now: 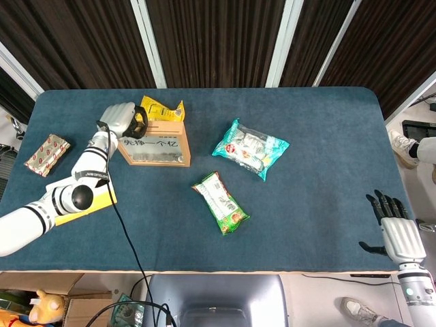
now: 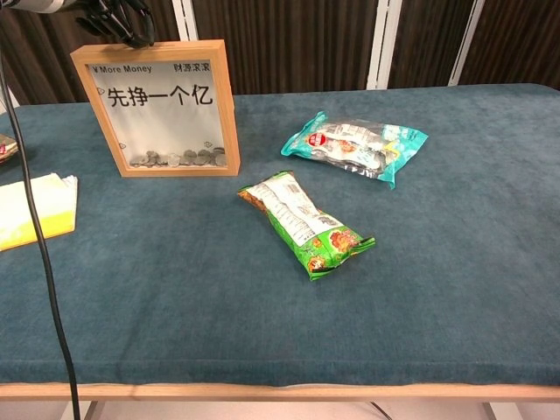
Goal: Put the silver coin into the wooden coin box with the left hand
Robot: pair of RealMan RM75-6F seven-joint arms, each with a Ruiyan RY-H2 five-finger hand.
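The wooden coin box stands upright at the table's back left, with several coins piled behind its glass. My left hand hovers right over the box's top edge, its dark fingertips bunched together and pointing down at the top. They appear to pinch the silver coin, but the coin is too small and too covered to make out. My right hand hangs off the table's front right corner with its fingers spread and holds nothing.
A yellow snack pack lies behind the box. A teal bag and a green bag lie mid-table. A red packet and a yellow pad lie at the left. A black cable hangs down.
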